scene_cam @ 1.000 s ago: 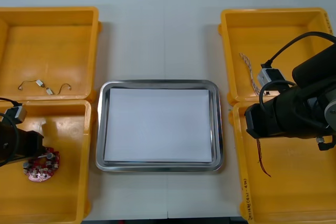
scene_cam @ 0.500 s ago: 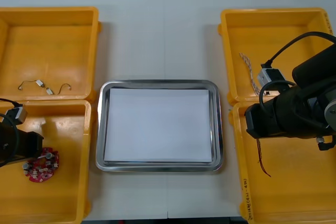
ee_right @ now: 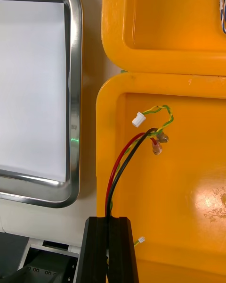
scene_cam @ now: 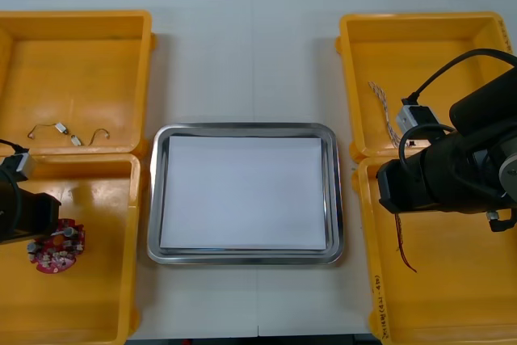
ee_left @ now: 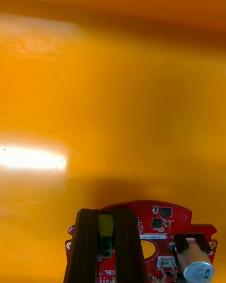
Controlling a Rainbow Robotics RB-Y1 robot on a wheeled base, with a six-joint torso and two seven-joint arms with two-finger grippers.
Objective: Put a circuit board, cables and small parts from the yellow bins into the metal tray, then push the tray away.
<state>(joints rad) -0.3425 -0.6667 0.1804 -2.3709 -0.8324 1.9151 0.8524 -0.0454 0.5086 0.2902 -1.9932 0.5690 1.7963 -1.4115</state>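
Desk (scene_cam: 242,54): light, carrying two yellow bins at each side and a tray between them.
Far left bin (scene_cam: 81,62): small wires with white plugs lie near its near wall.
Near left bin (scene_cam: 89,305): the left arm reaches in from the desk's left edge.
Left claw (ee_left: 106,213): pinching a yellow-green component on the circuit board, fingers apart by its width.
Circuit board (scene_cam: 55,250): round and red, in the left part of the near left bin, at the claw's tips. I cannot tell whether it rests on the bin floor or hangs just above it. The left wrist view shows the circuit board (ee_left: 160,221) with a silver cylinder beside the fingers.
Metal tray (scene_cam: 242,128): mid-desk between the bins, white inside, with nothing in it.
Far right bin (scene_cam: 420,20): a twisted blue and white cable (scene_cam: 383,111) lies near its left wall.
Near right bin (ee_right: 188,193): the right arm hangs over its far left corner.
Right claw (ee_right: 108,220): pressed onto the red and yellow cable, fingers almost together.
Red and yellow cable (ee_right: 123,158): red and black strands rise from between the fingers and curl in the air above the bin floor. A yellow-green twist ends in a white plug (ee_right: 137,119) near the bin's corner.
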